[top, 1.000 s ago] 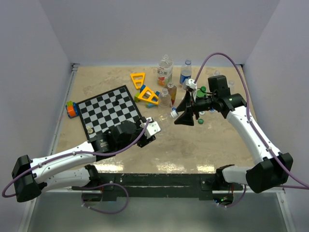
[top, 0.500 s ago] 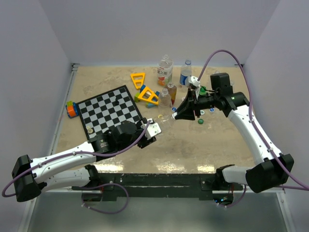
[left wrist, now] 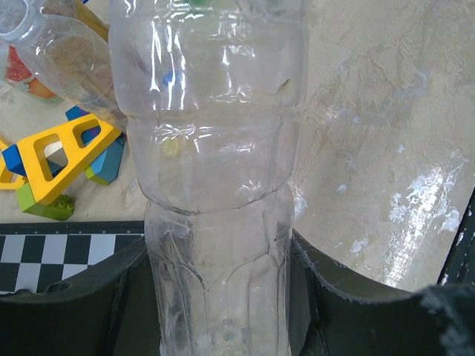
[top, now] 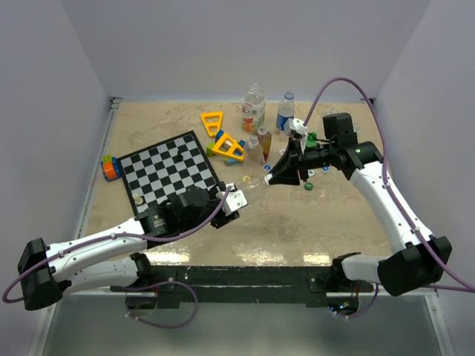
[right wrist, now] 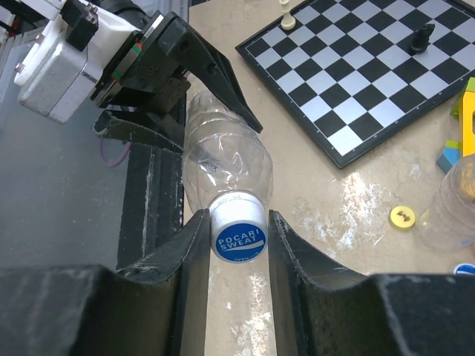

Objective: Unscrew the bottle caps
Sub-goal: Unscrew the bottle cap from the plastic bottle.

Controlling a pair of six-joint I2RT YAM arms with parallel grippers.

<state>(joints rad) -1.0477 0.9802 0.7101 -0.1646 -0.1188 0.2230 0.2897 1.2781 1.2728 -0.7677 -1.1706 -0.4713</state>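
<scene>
Top view: your right pincer and left pincer face each other over the middle of the surface. A clear bottle spans the gap between them. Other bottles stand near the far edge, and a chessboard lies on the left half.

Left wrist: the bottle runs straight out from your left pincer. Its dark fingers press both sides of the lower body, so it is closed on the bottle. The plastic is thin, see-through and ribbed, with a narrower waist. The surface is beige and mottled with pale scuffs.

Right wrist: the cap sits squarely between your right pincer's black fingers, which are clamped against its sides. It is a round white cap with a blue printed top. Behind it the bottle leads back to the left pincer. A loose yellow cap lies flat on the surface beside the chessboard.
</scene>
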